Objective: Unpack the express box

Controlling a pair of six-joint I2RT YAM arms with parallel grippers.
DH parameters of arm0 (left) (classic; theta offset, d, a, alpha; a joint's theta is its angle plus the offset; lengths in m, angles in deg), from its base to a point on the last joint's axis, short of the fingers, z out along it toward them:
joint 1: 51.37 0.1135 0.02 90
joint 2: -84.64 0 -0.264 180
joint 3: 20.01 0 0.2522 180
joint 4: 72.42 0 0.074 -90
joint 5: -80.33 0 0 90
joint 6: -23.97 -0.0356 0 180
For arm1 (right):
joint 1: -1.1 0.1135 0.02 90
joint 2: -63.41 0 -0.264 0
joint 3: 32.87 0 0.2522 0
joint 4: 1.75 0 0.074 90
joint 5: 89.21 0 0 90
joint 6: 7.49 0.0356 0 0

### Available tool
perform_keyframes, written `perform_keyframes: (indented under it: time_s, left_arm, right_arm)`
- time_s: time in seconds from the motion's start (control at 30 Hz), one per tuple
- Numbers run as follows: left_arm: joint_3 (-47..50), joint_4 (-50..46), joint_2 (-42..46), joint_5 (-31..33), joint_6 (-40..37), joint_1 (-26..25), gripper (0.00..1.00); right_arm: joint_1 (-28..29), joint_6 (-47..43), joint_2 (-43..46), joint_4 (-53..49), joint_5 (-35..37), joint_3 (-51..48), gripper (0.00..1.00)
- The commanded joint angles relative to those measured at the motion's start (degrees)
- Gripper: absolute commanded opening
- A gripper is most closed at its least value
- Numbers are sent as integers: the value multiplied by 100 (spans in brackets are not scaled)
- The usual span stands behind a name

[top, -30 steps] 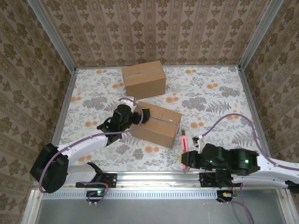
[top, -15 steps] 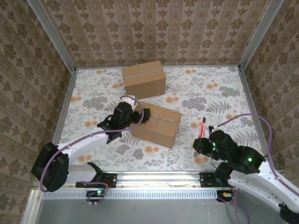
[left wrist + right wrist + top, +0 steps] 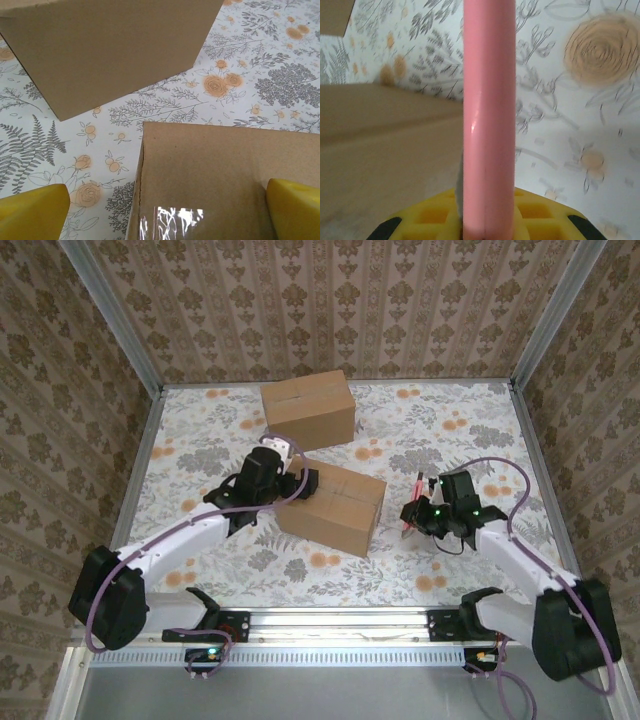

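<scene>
Box [image 3: 335, 508], taped shut, lies between the grippers. Right gripper [image 3: 412, 514], clamped on pink cutter [image 3: 488, 115], has come down beside its right end. Left gripper [image 3: 303, 485], fingers apart, straddles its left end. Laying the cutter down likely follows.

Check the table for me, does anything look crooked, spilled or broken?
Nothing spilled or damaged. The taped near box lies skewed against the table edges, its left edge straddled by the open left gripper.

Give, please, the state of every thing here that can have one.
near box, closed, taped
far box, closed
pink cutter, gripped; blade state unclear
left tool, open, astride the near box's edge
right tool, shut on the pink cutter
</scene>
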Motion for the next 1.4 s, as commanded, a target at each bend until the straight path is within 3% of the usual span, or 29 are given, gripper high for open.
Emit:
perform_keyframes:
  time_s: [0.0, 0.5, 0.9, 1.03, 1.27, 1.37]
  left_arm:
    - [-127, -743, 30, 78, -287, 89, 100]
    - [-597, -790, 474, -306, -315, 250, 100]
    - [-957, -1134, 751, -598, -203, 316, 100]
    - [-1115, -1600, 944, -669, -110, 317, 100]
    - [-874, -2456, 1754, -922, 263, 303, 100]
    - [-608, -2890, 2225, -1037, 504, 299, 100]
  right_arm:
    - [-171, -237, -417, 946, -164, -221, 0]
    - [-444, 249, -1290, 1713, 396, -667, 0]
    - [-446, 637, -1468, 1473, 507, -615, 1]
    - [-444, 794, -1400, 1194, 577, -574, 21]
    - [-444, 993, -1198, 1047, 728, -642, 45]
    - [-444, 1034, -1104, 966, 796, -653, 60]
